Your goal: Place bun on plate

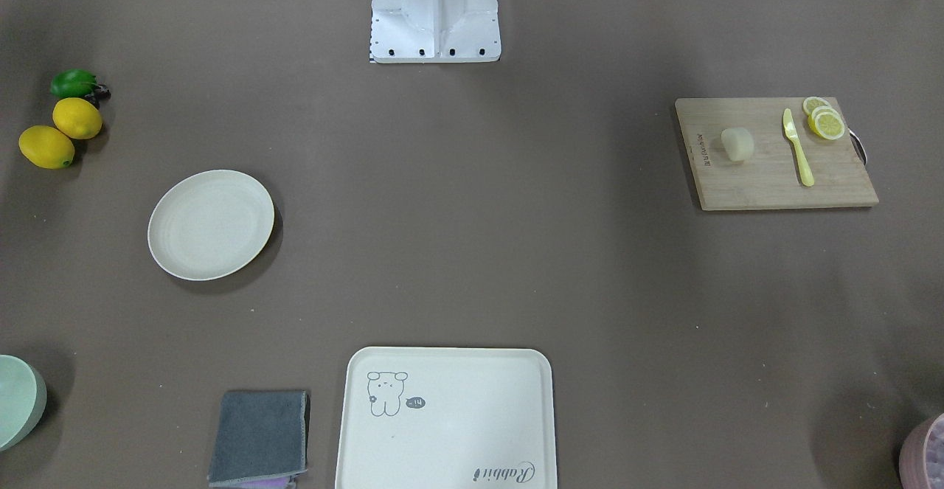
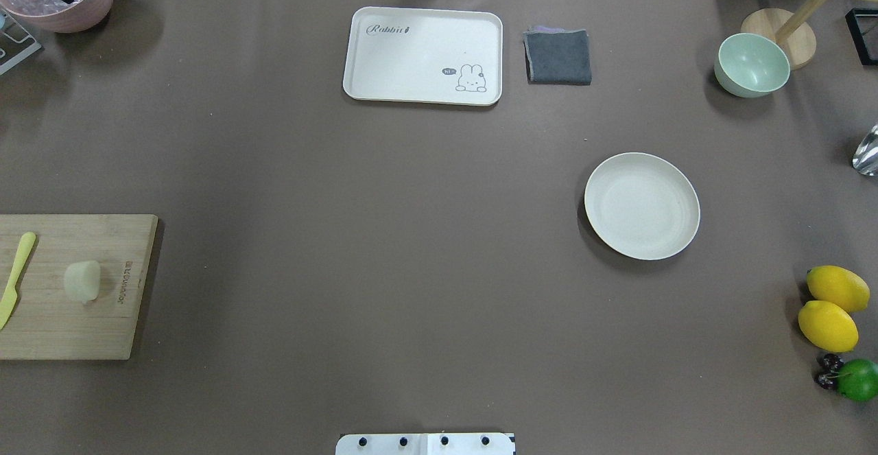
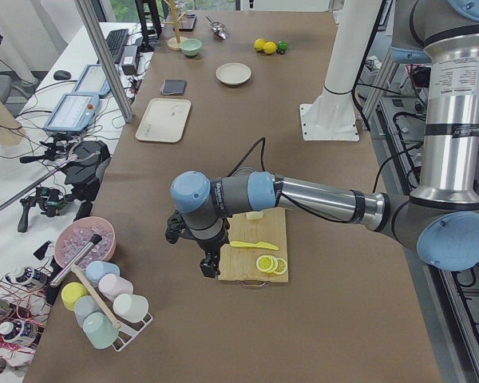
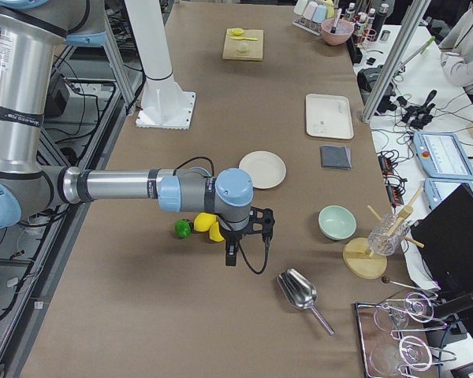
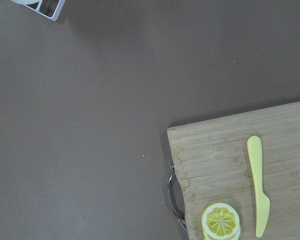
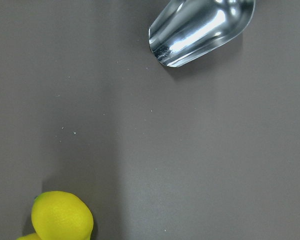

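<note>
The pale cream bun (image 1: 737,143) (image 2: 82,281) lies on a wooden cutting board (image 1: 774,183) (image 2: 68,324) at the robot's left end of the table. The round cream plate (image 1: 211,225) (image 2: 641,206) sits bare on the robot's right half, far from the bun. My left gripper (image 3: 210,269) hangs beyond the board's outer end, by its handle, and shows only in the exterior left view. My right gripper (image 4: 230,257) hovers by the lemons, past the plate, seen only in the exterior right view. I cannot tell whether either is open or shut.
A yellow knife (image 1: 799,151) and lemon slices (image 1: 826,122) share the board. Two lemons (image 2: 830,307) and a lime (image 2: 857,379) lie at the right edge. A rabbit tray (image 2: 423,55), grey cloth (image 2: 558,56), green bowl (image 2: 751,65) and metal scoop (image 6: 200,30) sit farther out.
</note>
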Tool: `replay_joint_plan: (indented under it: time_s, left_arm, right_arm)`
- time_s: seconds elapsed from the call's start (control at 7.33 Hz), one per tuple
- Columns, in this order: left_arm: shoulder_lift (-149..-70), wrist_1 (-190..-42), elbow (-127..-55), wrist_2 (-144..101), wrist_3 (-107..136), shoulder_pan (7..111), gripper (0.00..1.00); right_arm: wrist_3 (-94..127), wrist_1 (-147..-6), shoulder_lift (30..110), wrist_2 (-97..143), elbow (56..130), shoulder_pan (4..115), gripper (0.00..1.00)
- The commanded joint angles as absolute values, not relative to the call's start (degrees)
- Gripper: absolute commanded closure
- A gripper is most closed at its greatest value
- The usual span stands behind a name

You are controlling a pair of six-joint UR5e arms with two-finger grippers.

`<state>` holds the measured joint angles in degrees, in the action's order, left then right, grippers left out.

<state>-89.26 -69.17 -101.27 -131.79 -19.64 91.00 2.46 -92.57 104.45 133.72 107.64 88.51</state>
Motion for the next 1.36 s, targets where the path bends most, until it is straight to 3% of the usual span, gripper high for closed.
replay_joint_plan:
  time_s: [0.0,0.27,0.82,1.09,1.23]
  left_arm:
    - [-89.2,-69.2,-101.9,-131.3,-19.7,91.1,0.03]
    - [-89.4,-69.3,-105.4,-131.5,-19.3,91.1,0.03]
    - [-90.4,-76.2,-106.1,-131.3,-19.3,91.1,0.03]
    - [-90.4,-86.2,-105.0,-131.4,-19.2,92.5,0.03]
    - [-96.6,-93.1,-101.5,-131.5,-18.6,92.6,0.03]
  right_arm:
    - [2.5,-92.5,104.5,134.1,107.7,88.5,0.00]
    - [2.6,-92.5,104.5,134.2,107.7,88.4,0.00]
    - [2.5,-92.3,103.9,134.9,111.1,88.5,0.00]
    - [2.5,-81.0,104.7,134.8,110.8,88.5,0.00]
    - [3.2,-74.9,104.9,134.0,110.3,88.5,0.00]
